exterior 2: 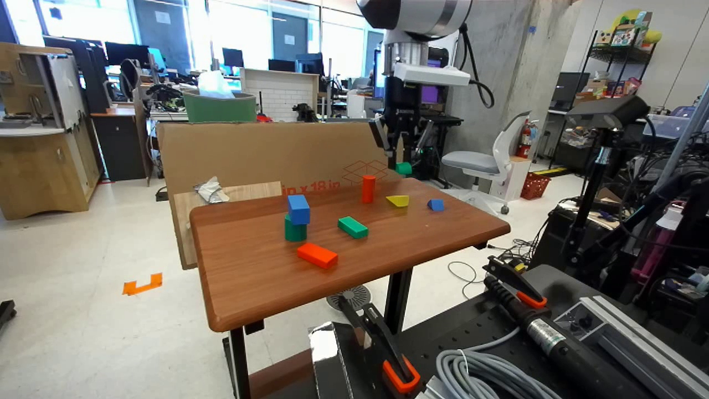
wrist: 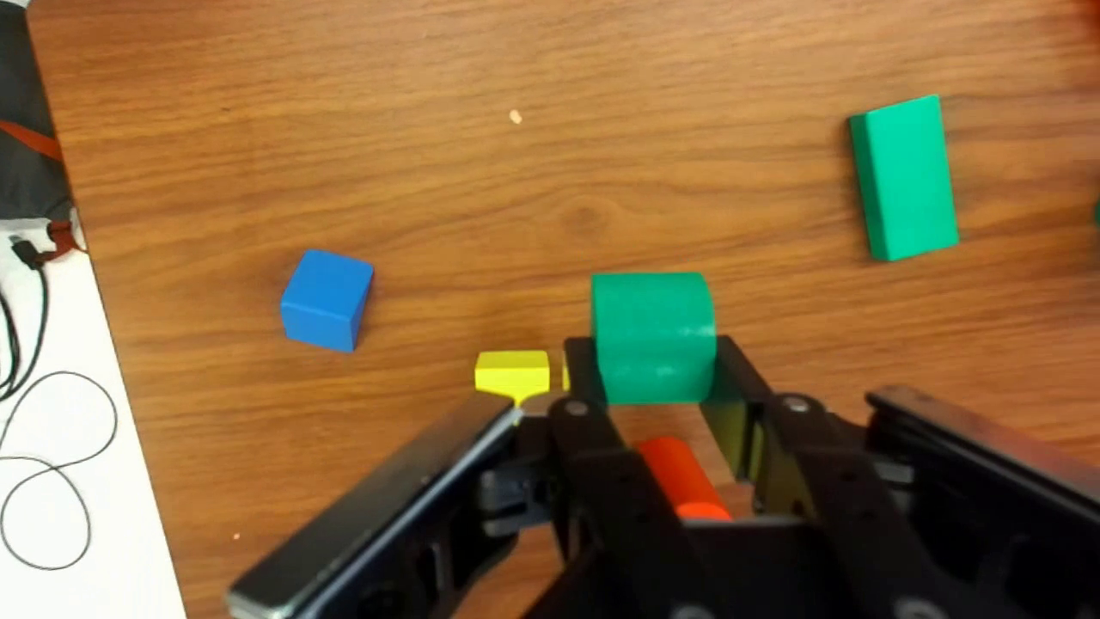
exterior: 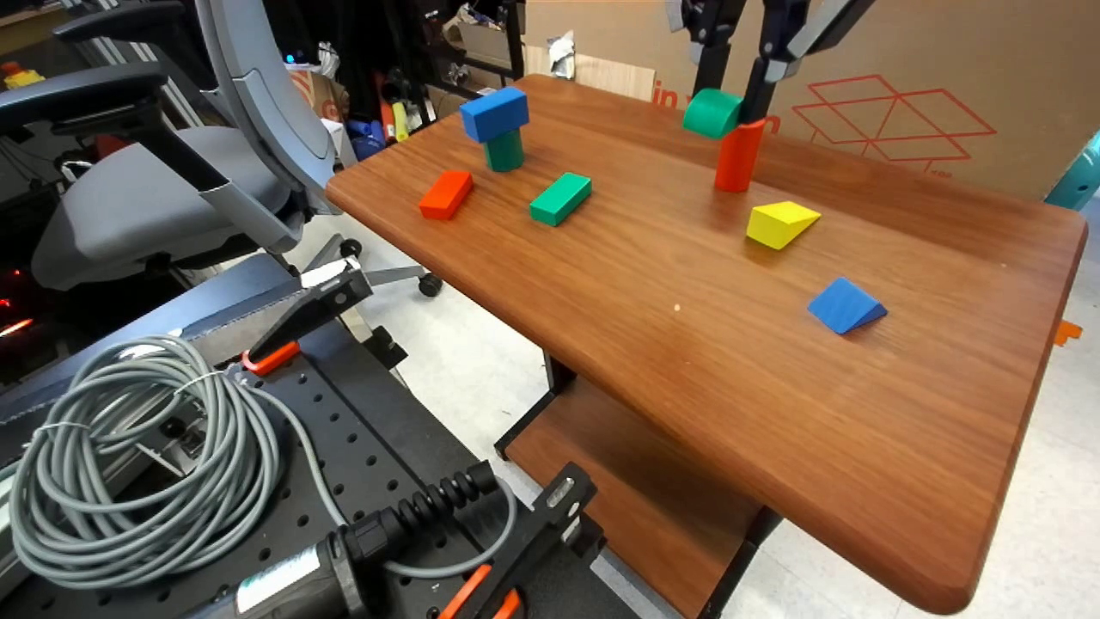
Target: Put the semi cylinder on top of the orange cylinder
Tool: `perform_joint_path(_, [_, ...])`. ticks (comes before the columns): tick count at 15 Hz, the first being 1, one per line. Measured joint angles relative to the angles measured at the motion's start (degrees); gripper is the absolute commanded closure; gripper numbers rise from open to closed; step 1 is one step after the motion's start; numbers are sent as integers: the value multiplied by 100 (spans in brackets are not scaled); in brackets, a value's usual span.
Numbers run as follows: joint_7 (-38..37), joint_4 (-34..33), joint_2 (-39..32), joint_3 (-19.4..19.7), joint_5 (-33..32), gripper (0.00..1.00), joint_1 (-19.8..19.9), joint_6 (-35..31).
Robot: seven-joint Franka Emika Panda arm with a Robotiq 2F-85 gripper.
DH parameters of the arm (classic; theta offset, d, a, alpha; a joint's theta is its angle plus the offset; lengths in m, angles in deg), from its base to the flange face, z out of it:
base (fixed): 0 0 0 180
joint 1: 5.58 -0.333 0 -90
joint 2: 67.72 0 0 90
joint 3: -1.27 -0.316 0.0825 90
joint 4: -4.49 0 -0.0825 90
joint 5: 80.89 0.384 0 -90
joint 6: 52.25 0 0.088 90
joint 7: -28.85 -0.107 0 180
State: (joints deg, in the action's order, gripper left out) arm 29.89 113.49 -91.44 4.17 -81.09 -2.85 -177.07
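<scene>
One black gripper [wrist: 657, 371], jaws bit apart, green half-round blk [wrist: 653, 322] tight btwn, up over brown wood-grain tbl [exterior: 619, 275], nr upright orange-red cylinder [exterior: 739, 159]

Wood-topped table [exterior 2: 249, 282], mid-frame. On it: orange cylinder [exterior 2: 368, 189], upright, centre; yellow wedge [exterior 2: 399, 200] and blue wedge [exterior 2: 436, 205], to its right; oblong green block [exterior 2: 353, 226], below it in frame; flat orange-red block [exterior 2: 317, 255], farther down; blue block [exterior 2: 299, 209], left of centre, resting on a dark green cylinder [exterior 2: 295, 230]. Upper centre: black gripper [exterior 2: 399, 162], holding the green semi cylinder [exterior 2: 404, 168], apart from the orange cylinder.
</scene>
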Motion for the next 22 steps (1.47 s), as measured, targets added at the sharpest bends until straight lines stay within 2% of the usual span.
perform_joint_path(6, [-84, -654, -232, -50, 13, 92, -24, 207])
perform_joint_path(13, [-325, -1508, -919, -50, -54, 92, -70, 285])
perform_joint_path(22, [-577, -2382, -1623, -38, -214, 92, -226, 906])
